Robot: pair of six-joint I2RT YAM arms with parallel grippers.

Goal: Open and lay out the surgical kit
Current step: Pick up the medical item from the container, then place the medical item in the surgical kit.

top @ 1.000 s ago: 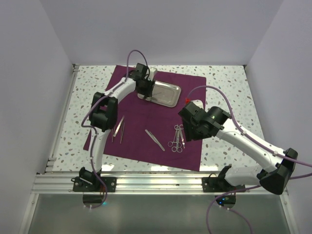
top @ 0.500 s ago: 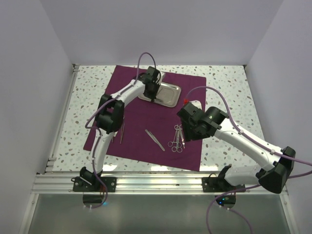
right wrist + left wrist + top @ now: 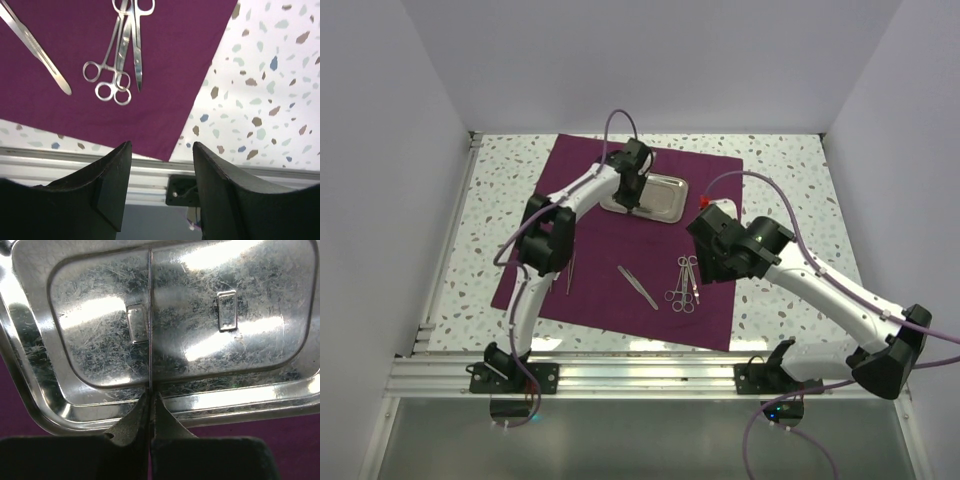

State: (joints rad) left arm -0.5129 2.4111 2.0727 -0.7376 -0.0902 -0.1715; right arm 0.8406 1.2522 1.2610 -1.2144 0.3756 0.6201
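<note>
The maroon cloth (image 3: 610, 260) lies spread flat on the table. The shiny steel tray (image 3: 663, 200) sits on its far part and fills the left wrist view (image 3: 225, 300). My left gripper (image 3: 632, 192) hangs over the tray's left half. It is shut (image 3: 150, 396) on a thin silver instrument (image 3: 150, 315), seen edge-on. Scissors and forceps (image 3: 685, 285) lie bunched on the cloth, with tweezers (image 3: 637, 286) to their left. My right gripper (image 3: 715, 268) is open and empty (image 3: 162, 147), just right of the scissors and forceps (image 3: 117, 75) and the tweezers (image 3: 35, 45).
More thin instruments (image 3: 569, 270) lie on the cloth's left part, partly hidden by the left arm. The speckled table (image 3: 790, 200) shows around the cloth. An aluminium rail (image 3: 640, 375) runs along the near edge, and it also shows in the right wrist view (image 3: 145, 170).
My left gripper has stayed over the tray's left half. The tray has shifted slightly and lies squarer. The right arm has barely moved.
</note>
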